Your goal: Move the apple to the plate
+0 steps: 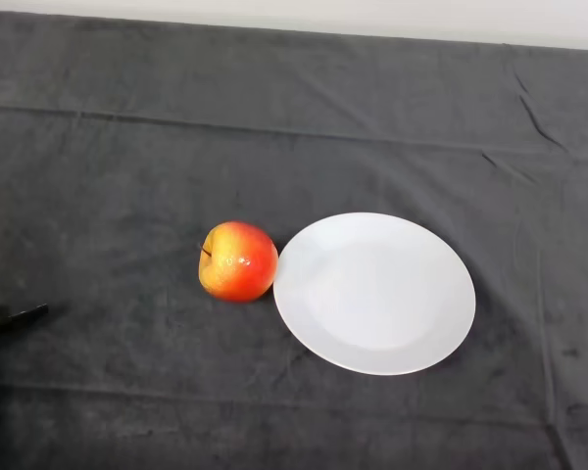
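A red and yellow apple (238, 261) lies on its side on the dark cloth, a little left of the middle of the head view, with its stem dimple turned to the left. Just to its right lies a round white plate (374, 293) with nothing on it. The apple's right side almost touches the plate's left rim.
The dark cloth (127, 176) covers the whole table, with creases along the far side and at the right. A pale wall strip runs along the top edge behind the table.
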Robot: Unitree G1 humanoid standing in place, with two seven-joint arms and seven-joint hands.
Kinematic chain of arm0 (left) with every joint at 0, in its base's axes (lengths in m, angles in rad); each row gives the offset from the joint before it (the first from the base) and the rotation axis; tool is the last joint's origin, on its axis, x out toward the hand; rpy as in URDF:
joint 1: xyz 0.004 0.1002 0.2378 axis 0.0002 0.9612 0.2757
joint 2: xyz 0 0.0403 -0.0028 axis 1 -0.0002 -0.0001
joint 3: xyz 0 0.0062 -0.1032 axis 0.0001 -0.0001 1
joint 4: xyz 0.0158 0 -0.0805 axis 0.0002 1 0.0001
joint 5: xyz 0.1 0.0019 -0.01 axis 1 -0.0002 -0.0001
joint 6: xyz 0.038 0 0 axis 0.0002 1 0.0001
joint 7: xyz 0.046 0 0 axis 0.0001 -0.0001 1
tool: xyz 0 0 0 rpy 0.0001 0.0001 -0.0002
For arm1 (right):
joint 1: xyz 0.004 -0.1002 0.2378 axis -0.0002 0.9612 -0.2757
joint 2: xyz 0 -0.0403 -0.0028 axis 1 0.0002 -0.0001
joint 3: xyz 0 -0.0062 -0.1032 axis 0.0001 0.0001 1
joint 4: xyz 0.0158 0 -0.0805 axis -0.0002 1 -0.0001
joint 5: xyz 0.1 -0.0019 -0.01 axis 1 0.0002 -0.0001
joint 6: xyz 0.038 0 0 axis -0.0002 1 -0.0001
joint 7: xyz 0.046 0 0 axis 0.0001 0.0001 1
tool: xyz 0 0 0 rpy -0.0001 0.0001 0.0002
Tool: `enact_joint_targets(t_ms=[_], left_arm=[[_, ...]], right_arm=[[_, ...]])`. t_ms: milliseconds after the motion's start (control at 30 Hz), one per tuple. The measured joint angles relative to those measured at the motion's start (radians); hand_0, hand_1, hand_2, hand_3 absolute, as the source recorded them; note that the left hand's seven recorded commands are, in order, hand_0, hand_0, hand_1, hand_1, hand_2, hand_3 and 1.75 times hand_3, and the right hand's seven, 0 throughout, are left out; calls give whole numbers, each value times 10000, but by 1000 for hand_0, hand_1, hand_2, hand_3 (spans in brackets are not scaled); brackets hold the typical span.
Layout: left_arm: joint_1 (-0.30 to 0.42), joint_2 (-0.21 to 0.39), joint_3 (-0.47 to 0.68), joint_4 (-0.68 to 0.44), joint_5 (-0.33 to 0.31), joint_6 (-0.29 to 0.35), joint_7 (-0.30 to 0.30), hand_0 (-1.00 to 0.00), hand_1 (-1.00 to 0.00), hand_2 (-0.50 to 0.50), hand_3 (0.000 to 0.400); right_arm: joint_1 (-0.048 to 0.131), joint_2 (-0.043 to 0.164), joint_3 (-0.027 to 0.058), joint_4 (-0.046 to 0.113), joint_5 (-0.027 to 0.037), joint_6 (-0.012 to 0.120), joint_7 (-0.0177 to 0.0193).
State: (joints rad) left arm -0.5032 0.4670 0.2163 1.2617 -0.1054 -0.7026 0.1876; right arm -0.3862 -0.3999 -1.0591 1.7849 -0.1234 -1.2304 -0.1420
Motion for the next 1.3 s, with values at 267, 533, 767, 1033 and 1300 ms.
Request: enact_joint_targets(t_ms=[267, 533, 767, 1033, 1300], left_arm=[[-614, 101, -59, -1, 278, -1, -230, 0, 0, 0, 0], [-1080, 200, -166, -6, 545, -5, -332, 0, 0, 0, 0], [-1080, 192, -544, -137, 926, -6, -338, 0, 0, 0, 0], [-1079, 179, -1022, -1809, 1344, -26, -338, 0, 0, 0, 0], [-1078, 116, -1590, -2432, 1889, -24, -328, 0, 0, 0, 0]], right_arm=[[-37, 9, -1, -61, 2, 49, -1], [-46, 53, 1, -154, 4, 105, 3], [-43, 58, 1, -180, 10, 119, 2], [-48, 61, 1, -185, 12, 128, 3], [-45, 60, 5, -193, 15, 132, 9]])
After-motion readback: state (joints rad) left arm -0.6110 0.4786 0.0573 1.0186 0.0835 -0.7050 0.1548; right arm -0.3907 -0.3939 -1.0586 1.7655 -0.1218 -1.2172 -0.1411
